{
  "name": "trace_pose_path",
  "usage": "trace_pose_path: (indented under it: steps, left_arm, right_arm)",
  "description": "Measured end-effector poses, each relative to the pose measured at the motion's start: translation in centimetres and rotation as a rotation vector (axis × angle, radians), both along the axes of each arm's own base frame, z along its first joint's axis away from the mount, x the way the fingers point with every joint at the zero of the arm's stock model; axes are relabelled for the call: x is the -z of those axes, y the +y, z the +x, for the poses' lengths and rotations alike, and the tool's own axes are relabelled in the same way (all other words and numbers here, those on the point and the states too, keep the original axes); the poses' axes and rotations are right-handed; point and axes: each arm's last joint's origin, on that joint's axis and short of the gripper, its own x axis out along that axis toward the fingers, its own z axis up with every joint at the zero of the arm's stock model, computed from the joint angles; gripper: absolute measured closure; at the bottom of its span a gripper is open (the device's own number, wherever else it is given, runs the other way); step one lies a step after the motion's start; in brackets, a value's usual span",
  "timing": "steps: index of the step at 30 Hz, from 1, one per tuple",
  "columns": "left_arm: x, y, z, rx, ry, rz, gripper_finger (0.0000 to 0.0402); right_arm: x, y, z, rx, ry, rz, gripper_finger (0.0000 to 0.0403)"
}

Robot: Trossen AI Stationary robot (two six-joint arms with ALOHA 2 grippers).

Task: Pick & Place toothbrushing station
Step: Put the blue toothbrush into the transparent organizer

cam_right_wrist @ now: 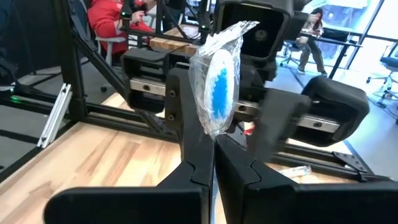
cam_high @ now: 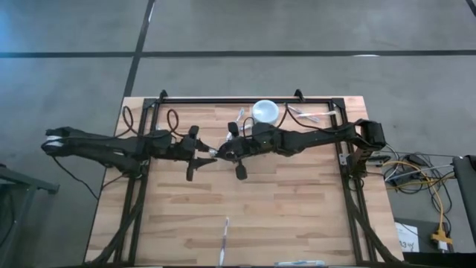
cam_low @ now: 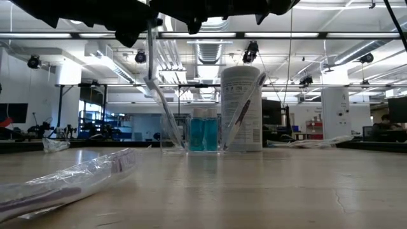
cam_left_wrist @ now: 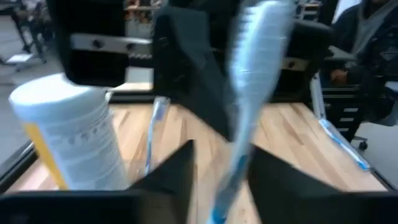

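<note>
Both arms reach level toward mid-table, grippers tip to tip. The right gripper [cam_right_wrist: 214, 146] pinches a wrapped toothbrush [cam_right_wrist: 217, 87] — the left gripper [cam_left_wrist: 221, 162] straddles it, grip unclear.

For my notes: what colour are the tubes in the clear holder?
Teal tubes, clearest in the low view.

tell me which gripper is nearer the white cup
Right. The right gripper sits just in front of the white cup; the left gripper is slightly farther away.
</note>
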Motion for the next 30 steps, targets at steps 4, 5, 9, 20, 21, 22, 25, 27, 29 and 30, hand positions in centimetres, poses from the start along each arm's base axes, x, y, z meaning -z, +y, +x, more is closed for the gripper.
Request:
trace_pose_path:
  steps: [4,5,9,20,21,22,25,27,29,30]
  left_arm:
    - [-0.2,-0.1,0.4,0.048,-0.003,0.022,0.0376]
    - [-0.2,-0.1,0.5,0.052,-0.001,0.027,0.0376]
    - [-0.8,-0.1,0.6,0.051,-0.005,0.034,0.0376]
    - [-1.6,-0.1,0.2,0.045,-0.043,0.034,0.0376]
    - [-1.5,0.0,0.2,0.042,-0.046,0.033,0.0376]
    - [-1.5,0.0,0.2,0.032,-0.046,0.032,0.0376]
    - [-1.7,0.3,-0.1,0.005,-0.058,0.033,0.0376]
    - [-1.8,0.4,-0.3,-0.002,-0.063,0.034,0.0376]
    - [-1.5,0.4,-0.7,-0.003,-0.058,0.037,0.0376]
    - [-1.3,0.4,-0.9,-0.003,-0.060,0.038,0.0376]
  right_arm:
    - [0.0,-0.2,0.0,0.002,-0.006,-0.020,0.0394]
    - [0.0,-0.2,0.0,0.002,-0.006,-0.021,0.0394]
    - [-0.2,-0.5,-0.2,-0.026,-0.005,-0.034,0.0387]
    - [-3.0,-1.8,-3.1,-0.021,0.091,0.070,0.0243]
    - [-3.5,-1.9,-3.5,-0.018,0.095,0.073,0.0234]
    - [-3.9,-2.0,-3.9,-0.012,0.102,0.082,0.0225]
    - [-4.6,-2.1,-5.2,-0.013,0.142,0.115,0.0208]
    - [-4.8,-2.1,-6.1,-0.049,0.180,0.137,0.0204]
    - [-5.0,-1.8,-7.1,-0.098,0.196,0.157,0.0203]
    - [-4.9,-1.7,-7.6,-0.117,0.197,0.161,0.0203]
